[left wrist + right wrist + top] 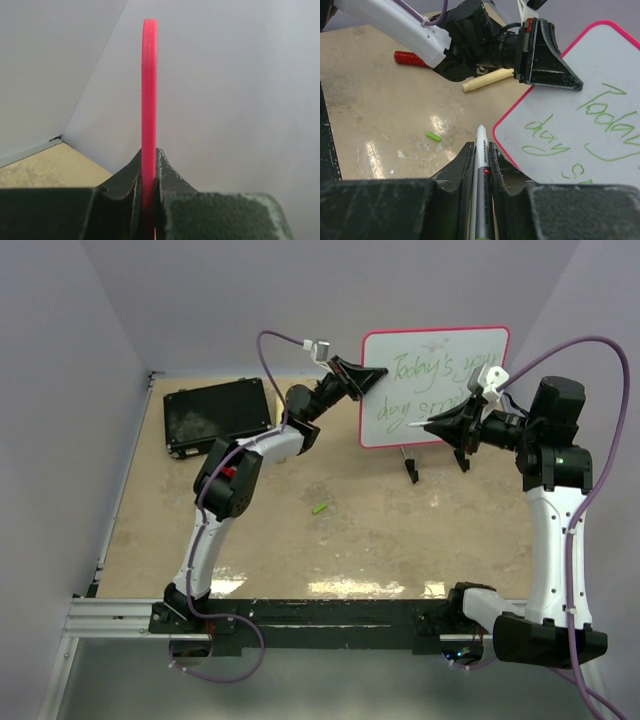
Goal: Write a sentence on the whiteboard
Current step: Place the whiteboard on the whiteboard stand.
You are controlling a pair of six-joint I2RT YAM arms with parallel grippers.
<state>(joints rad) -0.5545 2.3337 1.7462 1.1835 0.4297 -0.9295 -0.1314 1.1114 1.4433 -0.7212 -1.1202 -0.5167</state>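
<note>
The whiteboard [440, 340] with its pink rim is held up on edge above the back of the table. My left gripper [372, 377] is shut on its left rim; in the left wrist view the pink rim [149, 100] runs straight up out of the shut left gripper [149, 162]. The sentence [432, 370] is green cursive in two lines, and in the right wrist view the sentence [610, 117] shows "Today" above "day". My right gripper [481, 146] is shut on a grey and white marker [481, 136]. The marker's tip sits just off the whiteboard [580, 120] by its lower left corner.
A black case [217, 415] lies at the back left of the table. A small green cap [320, 508] lies mid-table, and the black feet of a stand are under the board. A red cylinder [410, 58] and a cream cylinder [487, 80] lie beyond the left arm.
</note>
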